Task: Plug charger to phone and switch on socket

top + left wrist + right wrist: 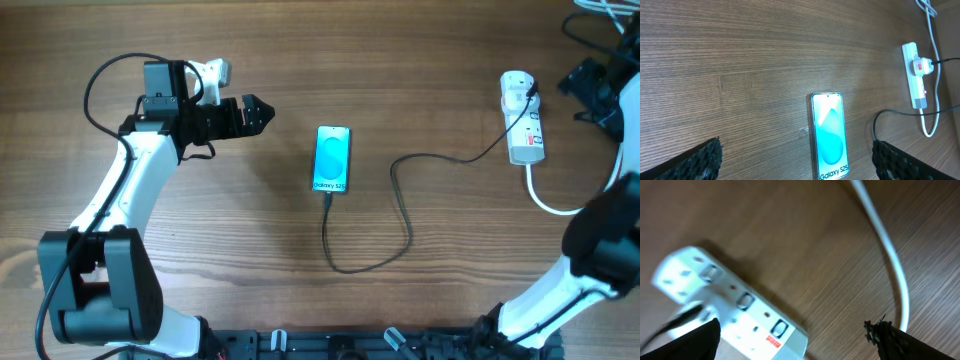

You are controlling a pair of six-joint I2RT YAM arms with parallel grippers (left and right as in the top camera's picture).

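The phone (pixel 332 157) lies flat mid-table with its turquoise screen lit; it also shows in the left wrist view (pixel 829 134). The charger cable (pixel 400 190) runs from the phone's near end, where its tip touches the phone, in a loop to a white plug on the socket (pixel 524 128). My left gripper (pixel 262 112) is open and empty, left of the phone and above the table (pixel 800 170). My right gripper (pixel 583 92) is open and empty just right of the socket; in the right wrist view it (pixel 795 347) hovers over the socket (pixel 735 307).
The socket's thick white cord (pixel 545 203) curves toward the right arm and shows in the right wrist view (pixel 887 250). More white cables (pixel 600 10) lie at the far right corner. The arm bases stand at the near edge.
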